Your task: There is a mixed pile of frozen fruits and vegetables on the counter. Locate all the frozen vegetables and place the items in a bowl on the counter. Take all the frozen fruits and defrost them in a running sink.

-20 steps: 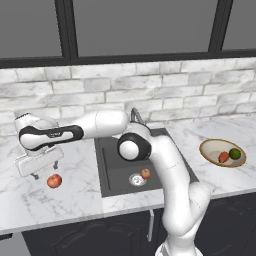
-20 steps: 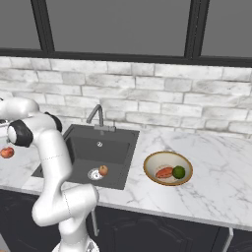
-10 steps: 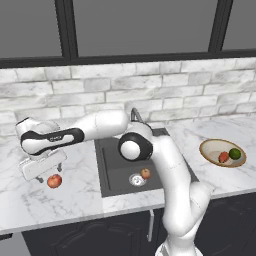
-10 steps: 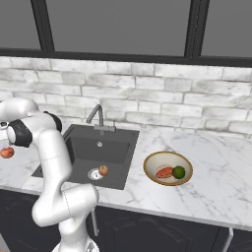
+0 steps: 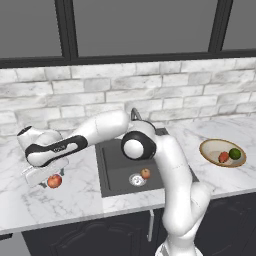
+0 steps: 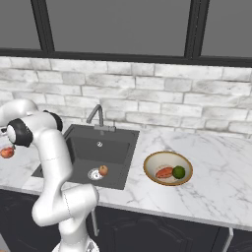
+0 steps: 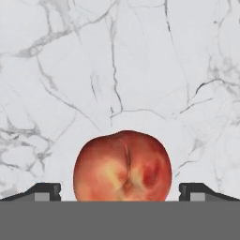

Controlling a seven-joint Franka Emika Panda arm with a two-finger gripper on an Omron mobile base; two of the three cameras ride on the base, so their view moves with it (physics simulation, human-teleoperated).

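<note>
A red-tan apple-like fruit (image 5: pixel 54 181) (image 6: pixel 7 152) (image 7: pixel 123 166) lies on the white marble counter (image 5: pixel 80 197) left of the sink (image 5: pixel 114 165). My gripper (image 5: pixel 52 182) (image 7: pixel 120 192) is low over it and open, one fingertip (image 7: pixel 45 191) on each side, apart from the fruit's skin. A second reddish fruit (image 5: pixel 145 173) (image 6: pixel 103 170) rests in the dark basin beside the silver drain. The bowl (image 5: pixel 209 146) (image 6: pixel 151 161) on the right holds the red-orange piece (image 5: pixel 223 157) (image 6: pixel 164 173) and the dark green ball (image 5: pixel 235 153) (image 6: pixel 178 172).
The curved grey faucet (image 6: pixel 95 114) stands at the back of the sink (image 6: pixel 78 147). A brick wall with dark window frames runs behind the counter. My arm stretches from the base leftward across the sink's front left corner.
The hand has come down onto the fruit on the left counter, so its fingers now flank it. The jaws stayed open. Nothing else moved.
</note>
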